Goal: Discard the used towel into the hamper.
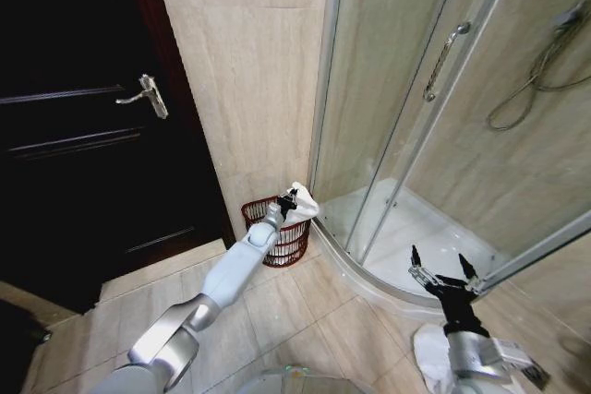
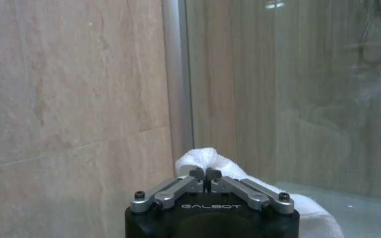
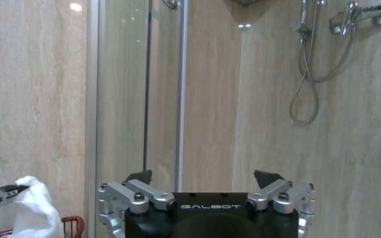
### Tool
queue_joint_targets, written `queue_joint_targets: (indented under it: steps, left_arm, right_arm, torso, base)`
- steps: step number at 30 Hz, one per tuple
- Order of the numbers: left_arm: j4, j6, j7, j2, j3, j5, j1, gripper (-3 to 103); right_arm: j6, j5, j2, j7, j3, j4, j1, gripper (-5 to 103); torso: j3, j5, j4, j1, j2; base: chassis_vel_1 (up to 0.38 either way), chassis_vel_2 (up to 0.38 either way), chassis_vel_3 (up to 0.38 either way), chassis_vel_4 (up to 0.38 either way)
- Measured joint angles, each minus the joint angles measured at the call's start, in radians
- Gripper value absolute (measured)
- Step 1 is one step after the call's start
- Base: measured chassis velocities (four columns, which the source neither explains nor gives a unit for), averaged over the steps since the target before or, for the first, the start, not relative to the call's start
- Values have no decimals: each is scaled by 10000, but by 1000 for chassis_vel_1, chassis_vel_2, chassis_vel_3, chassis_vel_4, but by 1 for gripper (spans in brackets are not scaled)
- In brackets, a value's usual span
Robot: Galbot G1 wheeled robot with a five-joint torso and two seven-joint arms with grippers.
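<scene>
- The towel [image 1: 300,200] is a white bunch hanging just above the hamper [image 1: 278,232], over the rim on the side nearest the shower frame [image 1: 325,80]; I see no part of it inside the basket yet.
- I judge it light and limp. It holds no shape, so it will sag from wherever I pinch it, and a loose tail could drape over the hamper's rim or catch on the wires.
- The best hold is a gathered fold near the middle of the bunch, which is roughly where I have it in the left wrist view [image 2: 207,161]; a pinch on a thin edge would likely slip.
- My left gripper [image 1: 286,200] is over the hamper, jaws pressed together on the cloth, fingertips [image 2: 196,173] nearly meeting with the towel bulging out beyond them.
- The hamper stands on the floor against the tiled wall [image 1: 249,71], in the corner beside the shower frame, its top open.
- My right gripper [image 1: 443,269] is well away from the hamper, parked low by the shower's curved base with its fingers [image 3: 139,177] spread wide and empty.
- A second white cloth [image 1: 429,357] lies on the floor under that right arm, far from the hamper.
- The dark door [image 1: 83,136] is on the hamper's other side, beyond the tiled wall.
</scene>
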Motion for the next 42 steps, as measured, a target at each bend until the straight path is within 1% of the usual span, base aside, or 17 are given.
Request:
queue_joint_targets:
  steps: [3,6,8,12,15,17,18,19,21,24,25,28,29,31,35,36,42]
  left_arm:
    - [-96,45,-21,-30,11,-3,13,0]
    - [-211,59,-262,-47,-41,35,29,0]
    - [-225,59,-297,-43,-62,53,32,0]
    - [-289,15,-503,72,-376,415,112,0]
    - [-307,-32,-891,98,-622,512,163,0]
    - [-315,-48,-1011,101,-701,535,169,0]
    - [-353,-68,-1437,189,-866,549,175,0]
    - [-354,-53,-1649,219,-890,596,175,0]
    - [-362,-24,-1778,227,-907,654,176,0]
    - [-444,344,-2377,213,-1161,1238,244,0]
    - [-444,344,-2377,213,-1161,1238,244,0]
    - [-401,502,-2587,207,-1327,1719,276,0]
    - [-401,502,-2587,207,-1327,1719,276,0]
    - [-311,652,-2859,209,-1451,2069,287,0]
    - [-309,895,-3127,254,-1518,2181,308,0]
    - [-309,1036,-3252,270,-1537,2202,313,0]
    - [-325,1391,-3530,286,-1535,2195,310,0]
  right_arm:
    - [36,7,0,3,25,1,-28,100]
    - [90,17,0,4,41,-55,-46,100]
    - [94,17,0,4,42,-64,-47,100]
    - [108,16,0,3,24,-85,-34,100]
    - [107,17,0,3,15,-90,-1,100]
    - [106,19,0,2,11,-90,2,100]
    - [99,26,0,-11,3,-88,7,100]
    - [97,26,0,-23,2,-88,10,100]
    - [95,27,0,-28,-1,-88,12,100]
    - [68,31,0,-34,-7,-56,17,100]
    - [68,31,0,-34,-7,-56,17,100]
    - [36,59,0,-32,10,-15,4,100]
    - [36,59,0,-32,10,-15,4,100]
    - [17,87,0,-21,30,35,-8,100]
    - [-20,107,0,-12,32,87,-15,100]
    - [-36,108,0,-10,28,105,-9,100]
    - [-84,108,0,-6,-2,160,-2,100]
  torso:
    - [0,1,0,0,0]
    - [0,0,-1,0,0]
    - [0,0,-2,0,0]
    - [0,0,1,0,2]
    - [0,-1,1,0,1]
    - [0,-1,0,0,2]
    - [0,0,0,0,2]
    - [0,0,1,0,2]
    - [0,-1,1,0,2]
    - [0,0,0,0,2]
    - [0,0,0,0,2]
    - [0,-1,0,0,2]
    - [0,-1,0,0,2]
    - [0,-1,0,1,1]
    - [0,-1,0,0,2]
    - [0,-1,0,0,2]
    - [0,0,0,0,1]
  base:
    - [0,0,0,0]
    - [0,0,0,0]
    - [0,0,0,0]
    - [0,0,0,0]
    - [0,0,0,0]
    - [0,0,0,0]
    - [0,0,0,0]
    - [0,0,0,0]
    - [0,0,0,0]
    - [0,0,0,0]
    - [0,0,0,0]
    - [0,0,0,0]
    - [0,0,0,0]
    - [0,0,0,0]
    - [0,0,0,0]
    - [0,0,0,0]
    - [0,0,0,0]
